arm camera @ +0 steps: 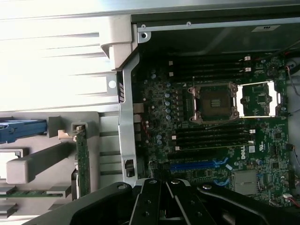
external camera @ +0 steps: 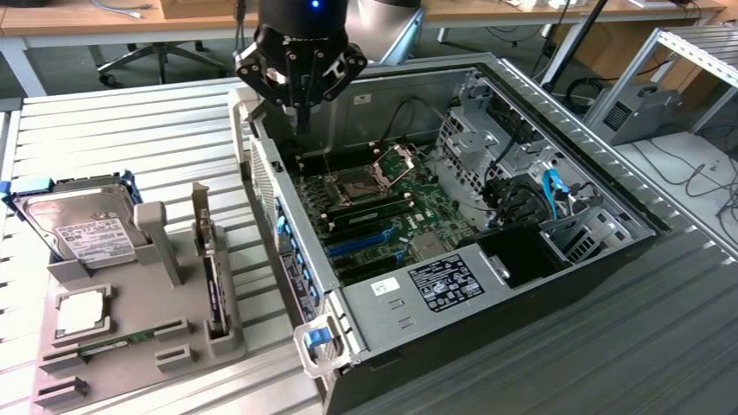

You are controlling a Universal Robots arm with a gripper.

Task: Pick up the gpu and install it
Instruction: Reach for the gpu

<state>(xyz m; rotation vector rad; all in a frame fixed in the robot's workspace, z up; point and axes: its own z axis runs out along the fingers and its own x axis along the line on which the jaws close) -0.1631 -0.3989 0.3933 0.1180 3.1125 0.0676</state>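
Exterior view: a slatted metal table [external camera: 138, 138] carried an open case [external camera: 600, 164], lying on its side with the motherboard [external camera: 381, 216] facing up. A labelled power supply [external camera: 444, 281] sat at the near end of the case. On the table, towards the exterior view's left of the case and just beside it, lay a grey holder [external camera: 150, 328].

The holder carried a silver hard drive [external camera: 81, 229], leaning at its far end. The gpu [external camera: 211, 277] stood on edge in a slot along the holder's side nearest the case. A narrow green memory stick [external camera: 116, 344] lay flat near the holder's front.

The gripper [external camera: 302, 121] hung over the case's far corner on the exterior view's left, fingers pointing down. Its jaws were pressed together and gripped nothing. The gpu was well apart from the gripper and untouched.

Wrist view: the gripper [arm camera: 161, 187] was above the motherboard [arm camera: 211, 154], near the case wall [arm camera: 125, 117]. The gpu [arm camera: 83, 164] stood upright in the holder [arm camera: 37, 164], outside that wall. The CPU socket [arm camera: 213, 103] was open, with its frame [arm camera: 258, 99] swung aside.
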